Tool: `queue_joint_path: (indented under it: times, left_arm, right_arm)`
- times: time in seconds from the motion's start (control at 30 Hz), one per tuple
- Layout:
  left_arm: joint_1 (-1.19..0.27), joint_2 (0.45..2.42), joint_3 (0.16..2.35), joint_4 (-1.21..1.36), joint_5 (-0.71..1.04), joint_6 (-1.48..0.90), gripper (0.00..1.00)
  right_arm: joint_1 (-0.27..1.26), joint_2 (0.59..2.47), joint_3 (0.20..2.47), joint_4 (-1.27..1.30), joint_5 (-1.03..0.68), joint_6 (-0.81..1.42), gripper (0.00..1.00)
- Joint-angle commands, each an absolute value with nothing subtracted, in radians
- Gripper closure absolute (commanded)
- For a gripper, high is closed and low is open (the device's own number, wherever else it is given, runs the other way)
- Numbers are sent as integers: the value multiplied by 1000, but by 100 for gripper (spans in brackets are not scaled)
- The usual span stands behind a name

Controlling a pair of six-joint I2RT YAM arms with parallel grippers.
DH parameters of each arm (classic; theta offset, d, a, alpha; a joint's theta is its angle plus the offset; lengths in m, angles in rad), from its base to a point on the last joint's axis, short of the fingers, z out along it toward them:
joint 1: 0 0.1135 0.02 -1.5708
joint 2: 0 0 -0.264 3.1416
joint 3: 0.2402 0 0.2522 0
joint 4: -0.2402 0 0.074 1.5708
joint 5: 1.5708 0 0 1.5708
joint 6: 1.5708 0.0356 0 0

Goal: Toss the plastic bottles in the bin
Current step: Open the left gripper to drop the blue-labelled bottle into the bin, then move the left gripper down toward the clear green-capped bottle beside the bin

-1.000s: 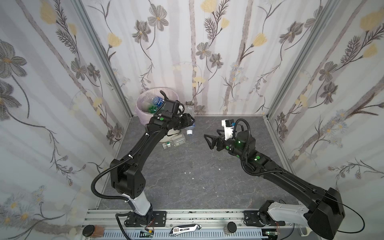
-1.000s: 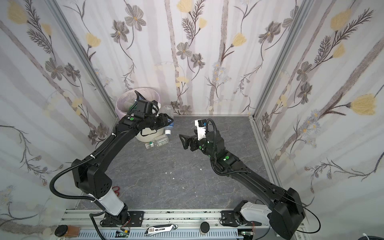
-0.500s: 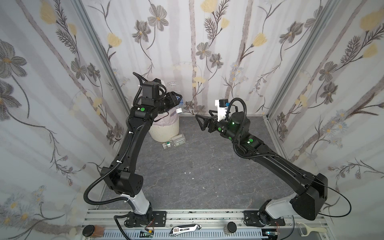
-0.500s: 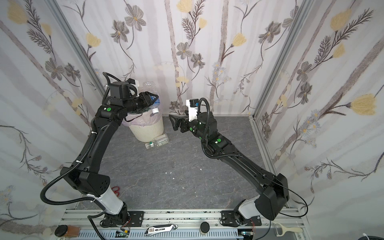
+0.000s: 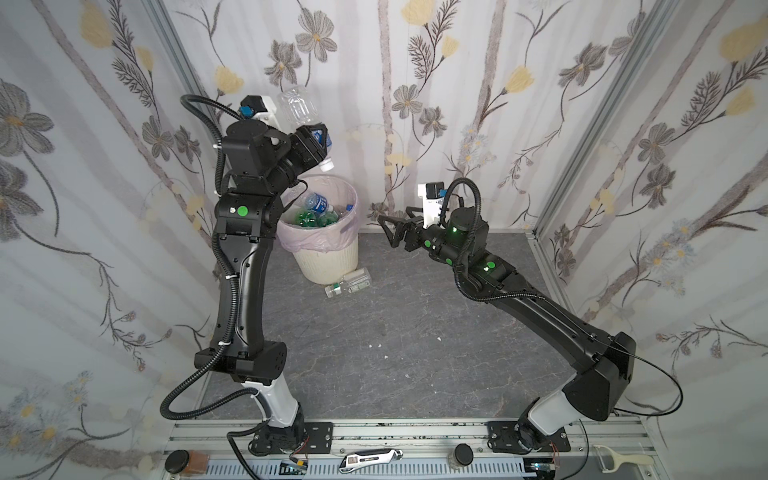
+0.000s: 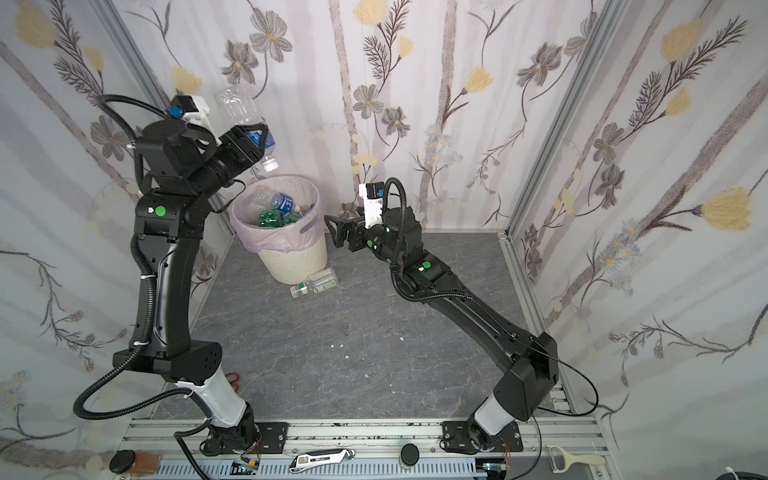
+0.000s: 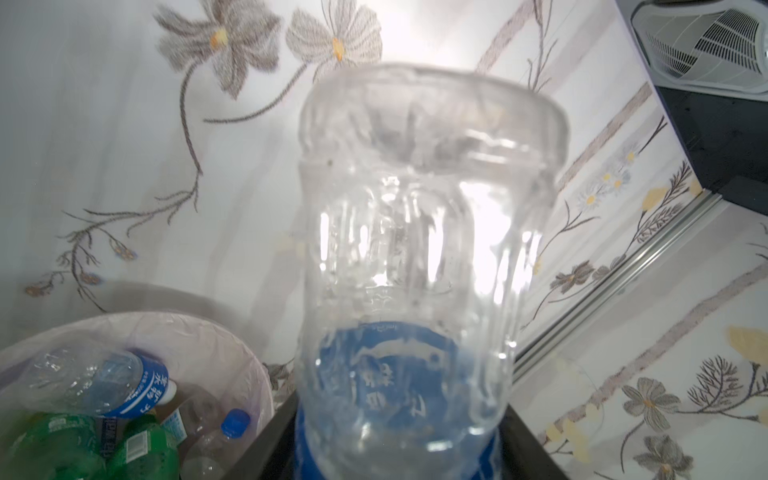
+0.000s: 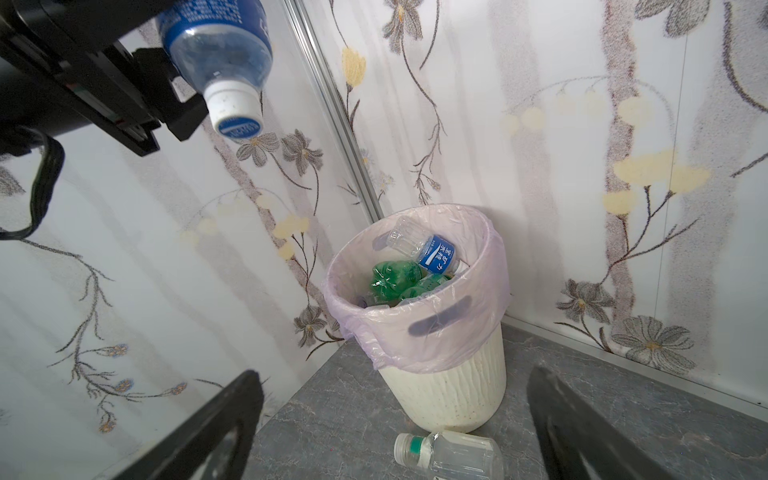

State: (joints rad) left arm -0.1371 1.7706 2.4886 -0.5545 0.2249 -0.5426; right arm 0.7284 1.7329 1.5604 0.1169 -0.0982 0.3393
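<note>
My left gripper is shut on a clear plastic bottle with a blue label. It holds the bottle high, cap down, above the far rim of the bin. In the left wrist view the bottle fills the middle, its labelled end between the jaws. The cream bin, lined with a pink bag, holds green bottles and a clear blue-labelled one. One clear bottle lies on the floor against the bin's foot. My right gripper is open and empty, level with the bin's rim on its right.
Floral walls close in the grey floor on three sides, and the bin stands in the far left corner. On the front rail lie a utility knife, a peeler and small jars.
My left arm has lifted the bottle from low beside the bin to high above it. My right arm has risen and swung left towards the bin, staying open.
</note>
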Motion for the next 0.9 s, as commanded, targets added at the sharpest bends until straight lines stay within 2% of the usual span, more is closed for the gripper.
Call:
queue_joint_path:
  times: [0.0, 0.17, 0.33, 0.43, 0.6, 0.87]
  left_arm:
    - [-108, 1815, 2517, -539, 204, -595, 41]
    - [-63, 1943, 2502, -526, 223, -645, 39]
    - [-4, 2124, 2486, -529, 368, -754, 26]
    - [-11, 2106, 2448, -527, 357, -740, 10]
    - [-15, 2068, 2432, -526, 373, -729, 0]
    - [-27, 2011, 2370, -527, 369, -709, 0]
  right_arm:
    - [729, 1742, 1564, 85, -104, 344, 0]
    - [729, 1740, 1546, 87, -105, 348, 0]
    - [730, 1732, 1524, 87, -112, 355, 0]
    - [730, 1718, 1499, 92, -102, 354, 0]
    - [730, 1727, 1488, 111, -111, 364, 0]
    - [735, 1734, 1483, 125, -132, 387, 0]
